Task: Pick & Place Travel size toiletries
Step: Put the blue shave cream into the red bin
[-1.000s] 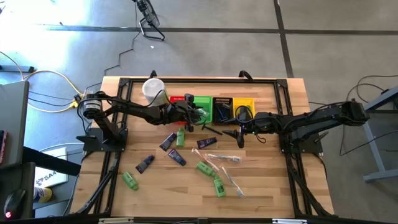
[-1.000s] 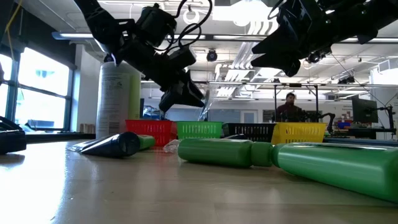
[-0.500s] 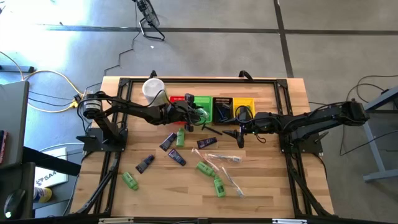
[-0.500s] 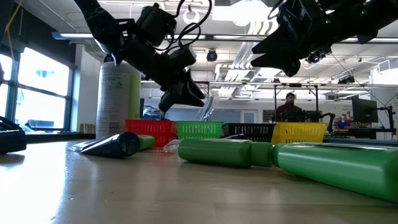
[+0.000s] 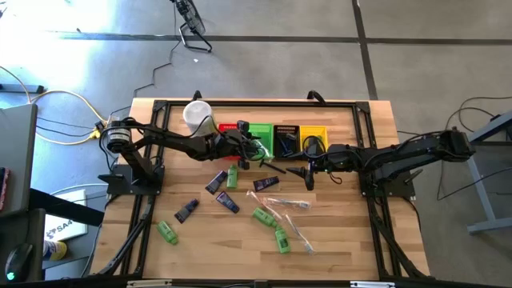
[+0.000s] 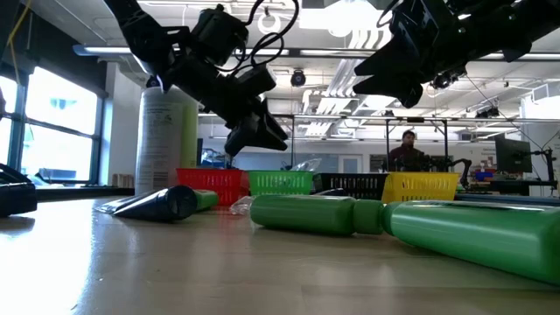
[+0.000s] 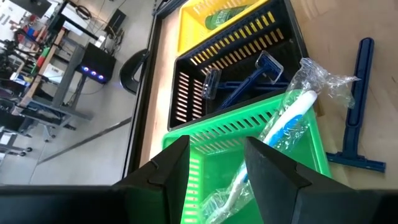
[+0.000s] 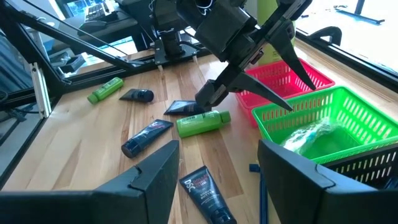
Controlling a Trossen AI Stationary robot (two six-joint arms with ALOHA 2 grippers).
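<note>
The left gripper hangs over the green basket, the right gripper just beside the yellow basket. Green bottles and dark tubes lie scattered on the table.

I see a pale wood table (planked, matt), slotted plastic green basket, crinkly clear wrap on the stick, glossy green bottle.
</note>
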